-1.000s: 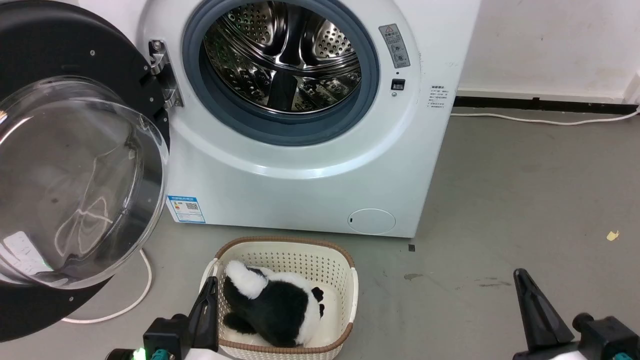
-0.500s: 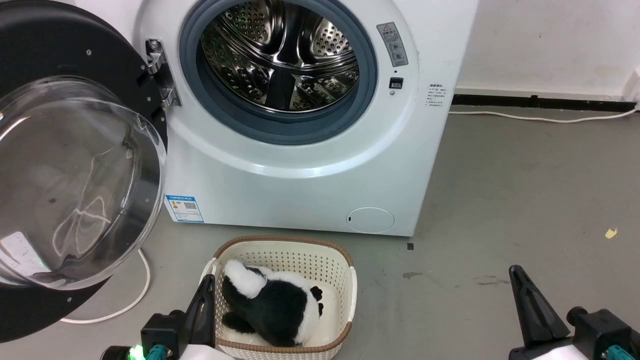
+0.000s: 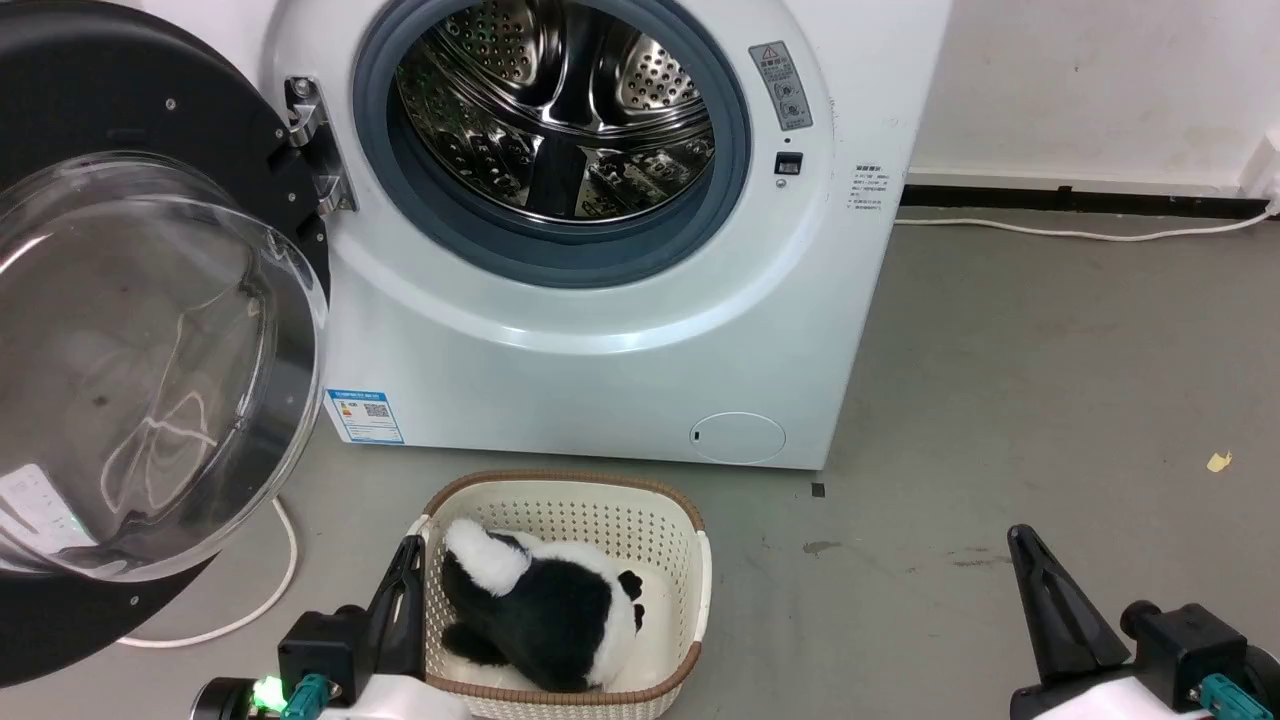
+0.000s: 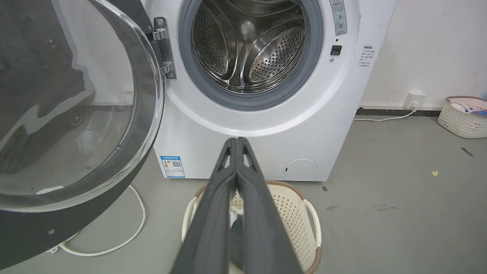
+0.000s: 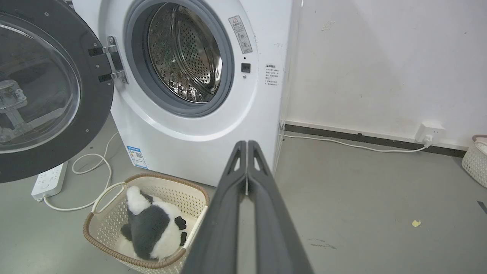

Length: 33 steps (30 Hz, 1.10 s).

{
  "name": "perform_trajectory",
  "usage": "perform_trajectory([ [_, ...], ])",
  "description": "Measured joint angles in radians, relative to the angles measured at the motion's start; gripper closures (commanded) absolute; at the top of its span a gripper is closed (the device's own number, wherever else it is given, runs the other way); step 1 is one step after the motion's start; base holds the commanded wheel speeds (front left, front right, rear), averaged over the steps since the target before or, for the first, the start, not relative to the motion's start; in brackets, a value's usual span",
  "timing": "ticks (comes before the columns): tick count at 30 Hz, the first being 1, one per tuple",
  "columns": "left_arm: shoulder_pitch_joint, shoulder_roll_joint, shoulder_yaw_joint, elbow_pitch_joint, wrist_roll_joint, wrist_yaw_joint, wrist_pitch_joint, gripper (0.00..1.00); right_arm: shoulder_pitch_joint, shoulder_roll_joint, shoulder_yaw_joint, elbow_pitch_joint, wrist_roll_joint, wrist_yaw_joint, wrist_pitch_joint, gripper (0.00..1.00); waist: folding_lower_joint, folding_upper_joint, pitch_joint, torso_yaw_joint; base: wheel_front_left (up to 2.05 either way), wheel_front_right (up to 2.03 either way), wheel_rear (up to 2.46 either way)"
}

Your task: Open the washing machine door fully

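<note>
The washing machine door (image 3: 120, 330) is swung wide to the left on its hinge (image 3: 310, 150), its black disc and clear glass bowl facing me; it also shows in the left wrist view (image 4: 72, 110) and the right wrist view (image 5: 49, 91). The steel drum (image 3: 555, 110) stands exposed. My left gripper (image 3: 408, 548) sits low at the lower left, shut on nothing, its tip (image 4: 236, 140) far from the door. Off at the lower right my right gripper (image 3: 1018, 535) is shut too, fingers together (image 5: 246, 144), holding nothing.
A cream basket (image 3: 640, 510) with a black and white plush toy (image 3: 545, 605) stands on the floor before the machine. A white cable (image 3: 270, 590) loops under the door, with a power strip (image 5: 49, 180) beside it. Another basket (image 4: 462, 116) sits by the right wall.
The whole head view has shifted slightly up and left, so the camera moved. Both grippers show a little higher and further left. The door stands the same.
</note>
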Motion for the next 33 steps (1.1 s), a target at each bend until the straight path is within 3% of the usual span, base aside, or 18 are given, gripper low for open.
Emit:
perform_trajectory([
  [33,-0.012,-0.025,0.055,-0.035,0.055,-0.026,0.072,1.0,-0.04,0.0,0.017,0.008,-0.027,0.0,0.068,1.0,0.0,0.0,0.009,-0.011,0.0,0.0,0.0],
])
